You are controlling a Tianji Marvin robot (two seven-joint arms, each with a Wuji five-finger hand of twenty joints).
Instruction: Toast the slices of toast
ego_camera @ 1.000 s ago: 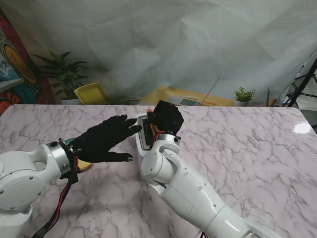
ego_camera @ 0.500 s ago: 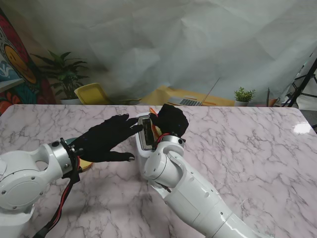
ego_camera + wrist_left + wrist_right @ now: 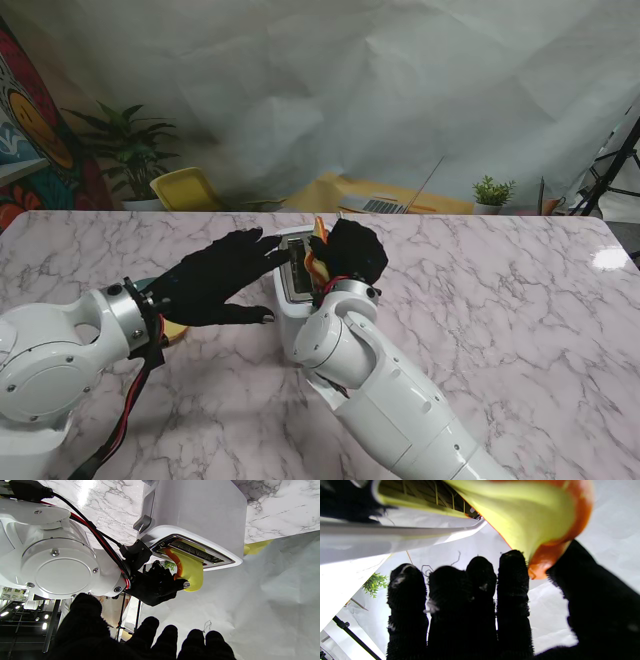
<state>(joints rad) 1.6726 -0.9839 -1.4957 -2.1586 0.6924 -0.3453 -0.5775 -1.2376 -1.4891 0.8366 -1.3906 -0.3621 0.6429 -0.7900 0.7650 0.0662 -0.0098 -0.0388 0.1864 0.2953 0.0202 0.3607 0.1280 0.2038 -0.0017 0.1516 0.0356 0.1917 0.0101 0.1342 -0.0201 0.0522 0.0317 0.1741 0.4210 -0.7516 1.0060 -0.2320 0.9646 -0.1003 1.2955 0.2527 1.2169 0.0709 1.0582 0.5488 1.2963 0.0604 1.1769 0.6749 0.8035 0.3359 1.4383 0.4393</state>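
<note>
A white toaster (image 3: 291, 305) stands at the table's middle, its slot (image 3: 192, 551) facing up. My right hand (image 3: 350, 250) is shut on a yellow toast slice with an orange crust (image 3: 318, 252), pinched between thumb (image 3: 595, 605) and fingers (image 3: 512, 592). One end of the toast slice (image 3: 191, 572) sits in the slot while the rest sticks out, tilted. My left hand (image 3: 215, 275) is open with spread fingers, its fingertips above the toaster's left edge. In the right wrist view the toast slice (image 3: 527, 517) fills the frame beside the toaster's slot (image 3: 420, 495).
Under my left wrist lies a plate with something toast-coloured (image 3: 172, 333), mostly hidden. The marble table (image 3: 500, 300) stretches to the right. My right forearm (image 3: 380, 390) crosses the near middle. A white backdrop, plants and a yellow chair stand beyond the far edge.
My right hand has shifted slightly right and nearer to me, and the slice now shows more, tilted over the slot. The left hand has stayed above the toaster.
</note>
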